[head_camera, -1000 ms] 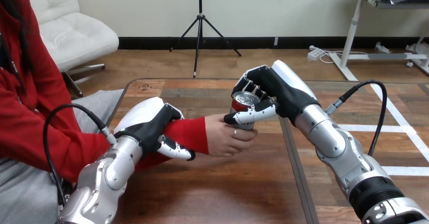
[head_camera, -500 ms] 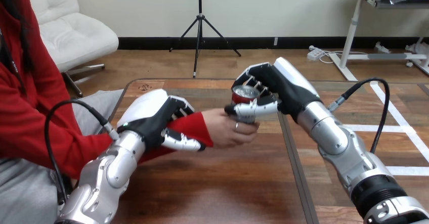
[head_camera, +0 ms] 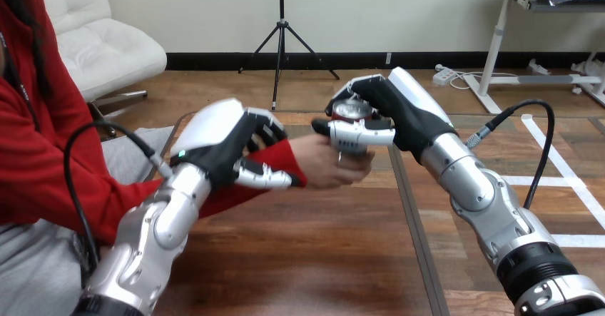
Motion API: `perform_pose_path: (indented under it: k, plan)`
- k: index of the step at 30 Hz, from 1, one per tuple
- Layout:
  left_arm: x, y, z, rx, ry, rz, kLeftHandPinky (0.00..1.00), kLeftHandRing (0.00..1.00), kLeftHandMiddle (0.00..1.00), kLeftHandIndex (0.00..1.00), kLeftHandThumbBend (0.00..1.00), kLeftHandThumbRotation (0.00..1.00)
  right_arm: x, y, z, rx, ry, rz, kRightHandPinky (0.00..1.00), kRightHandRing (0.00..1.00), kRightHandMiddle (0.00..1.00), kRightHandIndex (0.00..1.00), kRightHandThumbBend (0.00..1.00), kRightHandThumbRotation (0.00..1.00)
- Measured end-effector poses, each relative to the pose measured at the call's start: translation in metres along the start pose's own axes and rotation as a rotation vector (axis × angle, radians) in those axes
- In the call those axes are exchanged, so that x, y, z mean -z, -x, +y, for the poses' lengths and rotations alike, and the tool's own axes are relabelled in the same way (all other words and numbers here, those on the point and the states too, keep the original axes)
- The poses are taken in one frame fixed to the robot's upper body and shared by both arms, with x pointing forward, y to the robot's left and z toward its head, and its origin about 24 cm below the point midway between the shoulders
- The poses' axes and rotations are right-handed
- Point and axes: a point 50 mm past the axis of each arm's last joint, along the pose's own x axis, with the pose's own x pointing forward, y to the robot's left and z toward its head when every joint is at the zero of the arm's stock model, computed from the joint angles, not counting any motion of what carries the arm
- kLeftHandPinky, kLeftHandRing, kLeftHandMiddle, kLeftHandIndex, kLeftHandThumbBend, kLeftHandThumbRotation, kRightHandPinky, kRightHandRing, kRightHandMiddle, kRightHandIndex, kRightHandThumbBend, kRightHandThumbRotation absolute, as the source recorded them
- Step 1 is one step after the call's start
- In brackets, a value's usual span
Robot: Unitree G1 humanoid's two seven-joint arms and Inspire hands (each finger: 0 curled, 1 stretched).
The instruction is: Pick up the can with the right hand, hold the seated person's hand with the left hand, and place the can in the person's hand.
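Note:
A red can [head_camera: 349, 110] with a silver top is held above the table in my right hand [head_camera: 403, 116], whose fingers wrap its far side while the thumb lies across its front. The person's hand [head_camera: 321, 163] sits directly under the can, its fingers curled round the can's lower part, which is mostly hidden. My left hand [head_camera: 225, 139] is partly open around the person's red-sleeved wrist [head_camera: 282, 160], fingers over the top and thumb underneath.
The wooden table [head_camera: 307, 259] stretches below both arms, with a dark seam [head_camera: 405, 216] running front to back under my right forearm. The person sits at the left edge.
My left hand has opened partway and moved up and to the right. The can, my right hand and the person's hand have risen together off the table.

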Motion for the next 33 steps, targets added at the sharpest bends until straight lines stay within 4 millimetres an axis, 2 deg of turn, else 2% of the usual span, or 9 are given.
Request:
perform_pose_path:
  k: [3, 9, 13, 20, 26, 33]
  plan:
    - [-0.006, -0.002, 0.006, -0.025, -0.001, -0.029, 0.52, 0.65, 0.69, 0.66, 0.66, 0.33, -0.002, -0.001, -0.002, 0.005, 0.000, -0.010, 0.48, 0.56, 0.60, 0.61, 0.84, 0.97]
    - [-0.020, -0.006, 0.020, -0.080, 0.009, -0.101, 0.56, 0.69, 0.73, 0.69, 0.71, 0.45, -0.008, -0.003, -0.006, 0.009, -0.029, -0.034, 0.49, 0.59, 0.63, 0.65, 0.89, 0.99]
    - [-0.032, -0.008, 0.030, -0.119, 0.013, -0.154, 0.58, 0.72, 0.75, 0.72, 0.79, 0.55, -0.013, -0.006, -0.011, 0.012, -0.048, -0.052, 0.53, 0.64, 0.67, 0.68, 0.96, 1.00]
    - [-0.048, -0.010, 0.045, -0.180, 0.017, -0.231, 0.61, 0.74, 0.77, 0.76, 0.91, 0.63, -0.022, -0.009, -0.017, 0.009, -0.068, -0.090, 0.60, 0.72, 0.74, 0.74, 1.00, 1.00]
    - [-0.054, -0.010, 0.051, -0.202, 0.023, -0.258, 0.63, 0.76, 0.79, 0.78, 0.97, 0.66, -0.026, -0.010, -0.021, 0.013, -0.098, -0.107, 0.66, 0.77, 0.79, 0.79, 1.00, 1.00]
    - [-0.053, -0.009, 0.050, -0.199, 0.029, -0.255, 0.64, 0.77, 0.80, 0.80, 1.00, 0.67, -0.026, -0.009, -0.024, 0.014, -0.112, -0.108, 0.69, 0.81, 0.83, 0.83, 1.00, 1.00]
